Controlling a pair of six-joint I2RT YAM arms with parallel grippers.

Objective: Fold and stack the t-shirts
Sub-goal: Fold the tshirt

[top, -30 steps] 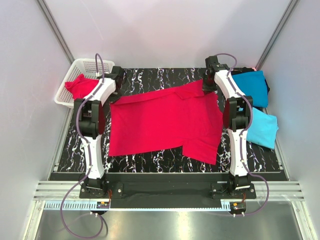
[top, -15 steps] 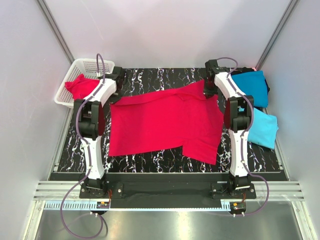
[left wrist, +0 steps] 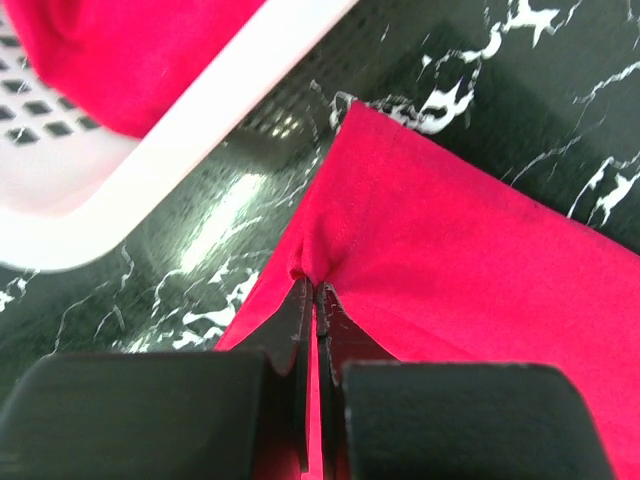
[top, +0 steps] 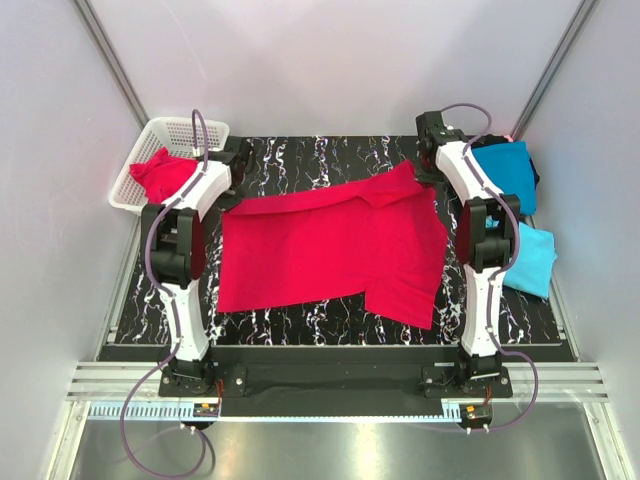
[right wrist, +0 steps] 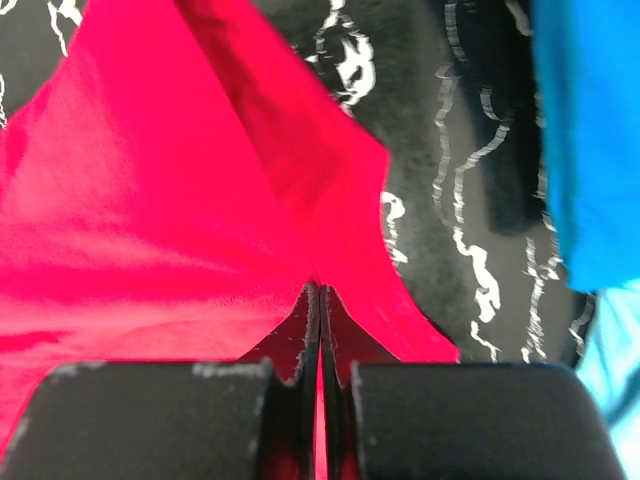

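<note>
My left pincer point(left wrist: 312, 292) is clamped tight on the far left corner of the spread red t-shirt point(top: 330, 240). A small pucker of hem is caught between its closed jaws, just beside the white basket point(top: 140, 140), where another red shirt point(top: 160, 172) lies bunched. That side has hardly moved in the last second. The spread shirt lies across the middle of the marbled table point(top: 300, 155).

The change is on the right. My right pincer point(right wrist: 318, 292), equally shut on the shirt's far right corner, has drawn away toward the far right. The flap that lay doubled over there a second ago is still doubled over, and the far edge runs straighter between my two grips. I judge the spreading step done, with folding now begun.

Beyond the right arm, a teal-blue shirt point(top: 505, 170) and a sky-blue shirt point(top: 535, 262) sit at the table's right edge. Both look folded.
</note>
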